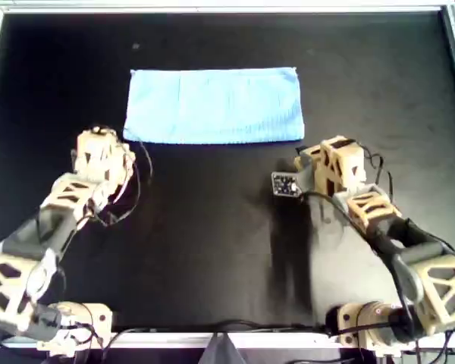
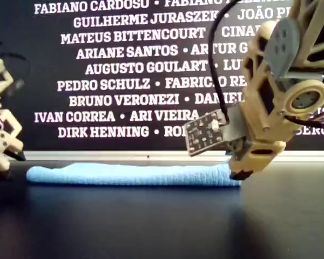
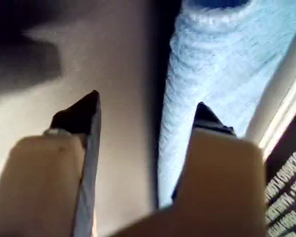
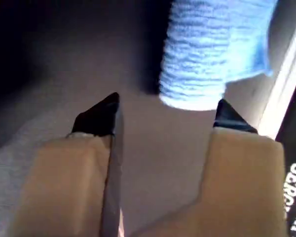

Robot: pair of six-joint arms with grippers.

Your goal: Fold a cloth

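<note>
In the overhead view, my left gripper hangs with jaws spread, empty, just beside the near left corner of the cloth. The cloth lies flat, already a doubled rectangle. My right gripper gapes empty by its near right corner. I judge another fold is next: pinch corners.

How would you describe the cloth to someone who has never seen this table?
On the black table, look toward the far edge in the overhead view, beyond both grippers. The cloth lies flat there as a light blue rectangle, the only fabric and only coloured thing.
</note>
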